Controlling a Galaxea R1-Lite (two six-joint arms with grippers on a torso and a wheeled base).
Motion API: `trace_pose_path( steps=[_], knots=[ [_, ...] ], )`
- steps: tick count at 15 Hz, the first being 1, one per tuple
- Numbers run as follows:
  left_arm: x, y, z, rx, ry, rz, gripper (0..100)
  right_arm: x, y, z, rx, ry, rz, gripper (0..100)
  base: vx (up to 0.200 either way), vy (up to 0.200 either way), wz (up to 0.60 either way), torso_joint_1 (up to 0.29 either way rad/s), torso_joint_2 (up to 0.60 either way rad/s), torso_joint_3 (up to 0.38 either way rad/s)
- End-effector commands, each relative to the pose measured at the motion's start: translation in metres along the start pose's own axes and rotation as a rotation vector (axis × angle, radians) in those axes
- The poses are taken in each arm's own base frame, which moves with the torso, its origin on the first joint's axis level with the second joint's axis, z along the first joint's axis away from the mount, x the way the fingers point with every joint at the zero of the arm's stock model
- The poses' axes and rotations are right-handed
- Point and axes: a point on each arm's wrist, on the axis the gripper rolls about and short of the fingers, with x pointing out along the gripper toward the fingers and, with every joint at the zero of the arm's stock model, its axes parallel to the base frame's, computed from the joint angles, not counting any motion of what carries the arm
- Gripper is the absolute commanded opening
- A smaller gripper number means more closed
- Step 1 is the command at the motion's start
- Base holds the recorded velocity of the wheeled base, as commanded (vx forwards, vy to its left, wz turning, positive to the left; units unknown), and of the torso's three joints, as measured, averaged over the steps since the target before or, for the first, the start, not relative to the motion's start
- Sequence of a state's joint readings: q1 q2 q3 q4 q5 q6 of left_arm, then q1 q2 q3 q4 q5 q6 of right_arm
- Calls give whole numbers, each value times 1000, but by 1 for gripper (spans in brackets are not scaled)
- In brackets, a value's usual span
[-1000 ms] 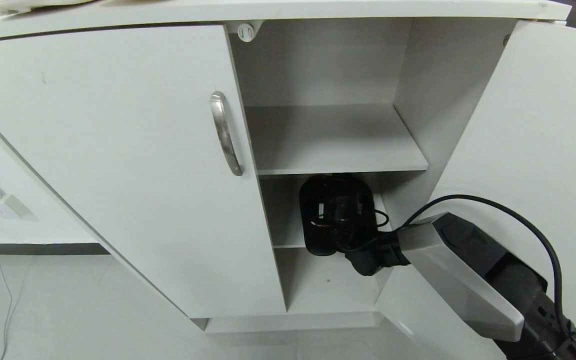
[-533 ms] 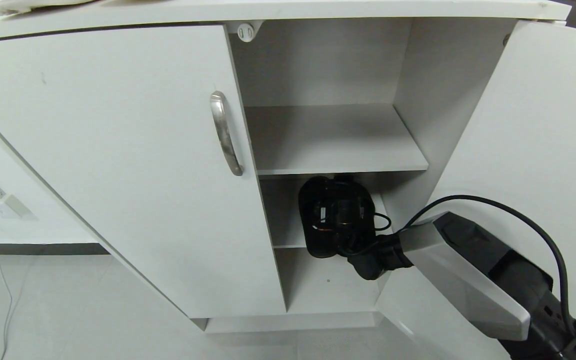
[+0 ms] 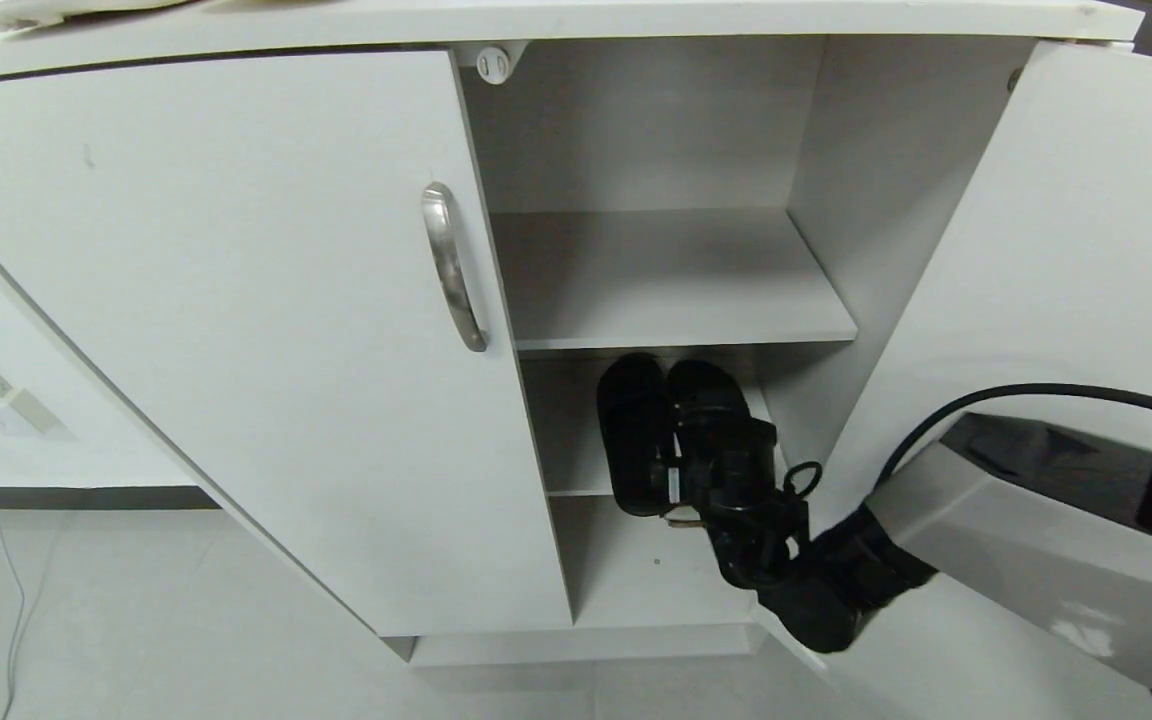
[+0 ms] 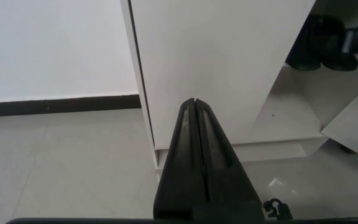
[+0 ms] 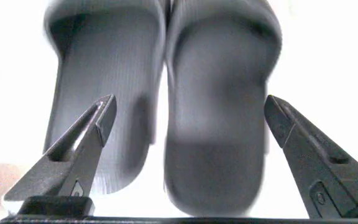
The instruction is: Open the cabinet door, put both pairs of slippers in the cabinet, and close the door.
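Pale tiled floor (image 3: 136, 620) is carrying a white two-door cabinet (image 3: 236, 300), its right door (image 3: 1036, 250) standing open. Two black rubber slippers (image 3: 656, 420) (image 5: 160, 112) are lying side by side on the middle shelf (image 3: 566, 440). At their heels the right end effector (image 3: 701, 485) (image 5: 188, 102) is hovering released, while the left end effector (image 4: 194, 102) is hanging clenched near the floor.

In the head view, the heel end of the right black slipper is hidden behind the right gripper (image 3: 726, 500), whose jaws blend into the dark soles there. In the right wrist view the slippers are blurred, their toes cut off. The closed left door (image 3: 236, 330) hides the left half of the cabinet (image 3: 656, 130). The pale object (image 3: 46, 8) on top is cropped.
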State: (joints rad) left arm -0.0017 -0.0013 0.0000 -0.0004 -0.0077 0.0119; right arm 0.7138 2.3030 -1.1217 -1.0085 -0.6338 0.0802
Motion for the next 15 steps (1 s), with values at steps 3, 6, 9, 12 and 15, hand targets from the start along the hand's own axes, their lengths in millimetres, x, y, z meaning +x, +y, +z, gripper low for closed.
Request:
trace_pose_path(
  steps=[3, 6, 9, 12, 15],
  knots=[
    [0, 0, 0, 0, 2, -1, 0, -100, -17, 21, 44, -61, 156, 100, 0, 0, 0, 0, 0, 0],
    [0, 0, 0, -3, 2, 0, 0, -103, -11, 21, 40, -60, 174, 100, 0, 0, 0, 0, 0, 0],
    [0, 0, 0, -3, 2, -1, 0, -99, -7, 10, 21, -36, 175, 100, -133, 0, 0, 3, 3, 2],
    [0, 0, 0, -3, 2, 0, 0, -99, -6, 6, 18, -29, 176, 100, -200, 0, 0, 6, 2, 2],
    [0, 0, 0, -4, 2, 0, 0, -100, -5, 7, 20, -34, 181, 100, -200, 0, 0, -2, 2, 2]
  ],
)
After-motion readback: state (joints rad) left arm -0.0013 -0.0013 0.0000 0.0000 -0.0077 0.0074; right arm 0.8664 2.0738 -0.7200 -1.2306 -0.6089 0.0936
